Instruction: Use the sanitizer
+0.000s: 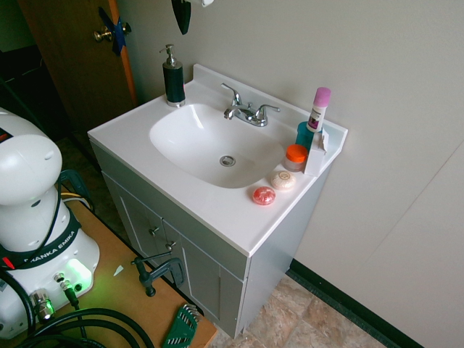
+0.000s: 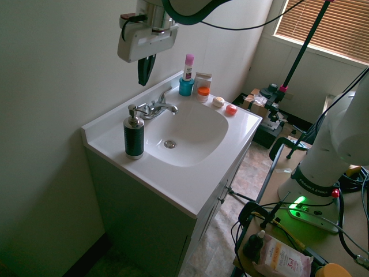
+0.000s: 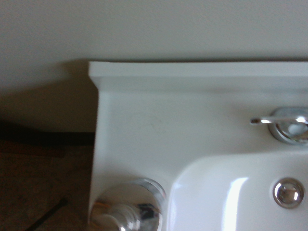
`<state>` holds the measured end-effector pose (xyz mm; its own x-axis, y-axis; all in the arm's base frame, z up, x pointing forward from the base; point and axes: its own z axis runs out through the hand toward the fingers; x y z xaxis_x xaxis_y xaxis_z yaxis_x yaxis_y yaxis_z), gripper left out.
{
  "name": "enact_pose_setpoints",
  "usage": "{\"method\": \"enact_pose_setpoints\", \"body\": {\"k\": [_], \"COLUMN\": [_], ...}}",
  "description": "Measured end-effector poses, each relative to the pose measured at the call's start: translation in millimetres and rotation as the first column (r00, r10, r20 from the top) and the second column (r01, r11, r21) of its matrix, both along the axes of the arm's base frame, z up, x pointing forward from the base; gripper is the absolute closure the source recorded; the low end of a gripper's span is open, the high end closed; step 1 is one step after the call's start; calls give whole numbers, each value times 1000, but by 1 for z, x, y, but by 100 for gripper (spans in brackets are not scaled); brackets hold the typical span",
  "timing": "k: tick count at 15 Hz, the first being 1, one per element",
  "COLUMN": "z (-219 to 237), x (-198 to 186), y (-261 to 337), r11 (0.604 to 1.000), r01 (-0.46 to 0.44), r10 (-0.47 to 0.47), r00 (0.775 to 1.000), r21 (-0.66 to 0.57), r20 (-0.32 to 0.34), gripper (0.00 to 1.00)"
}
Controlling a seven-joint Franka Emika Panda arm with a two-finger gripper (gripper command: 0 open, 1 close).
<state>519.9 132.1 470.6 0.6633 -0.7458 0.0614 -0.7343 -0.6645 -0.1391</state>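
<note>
The sanitizer (image 1: 173, 75) (image 2: 134, 134), a slim dark pump bottle with a silver head, stands upright at the back left corner of the white vanity top (image 1: 210, 206). My gripper (image 1: 181, 16) (image 2: 144, 70) hangs well above it, clear of the pump, with its dark fingers shut together and nothing between them. From straight above, the wrist view catches the bottle's silver pump head (image 3: 126, 208) beside the basin rim.
A chrome faucet (image 1: 246, 111) sits behind the basin (image 1: 214, 145). At the far corner stand a white tube with a pink cap (image 1: 317, 109), an orange-lidded jar (image 1: 294, 156) and two round soaps (image 1: 272, 187). The wall runs close behind the counter; a wooden door (image 1: 80, 58) is at the left.
</note>
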Motion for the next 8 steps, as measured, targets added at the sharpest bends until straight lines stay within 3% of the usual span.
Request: {"method": "enact_pose_setpoints", "body": {"k": [8], "z": [-59], "x": [-82], "y": [-80], "r11": [998], "r01": [55], "r10": [-53], "r00": [994], "r21": [19], "r20": [-97], "gripper": [0]}}
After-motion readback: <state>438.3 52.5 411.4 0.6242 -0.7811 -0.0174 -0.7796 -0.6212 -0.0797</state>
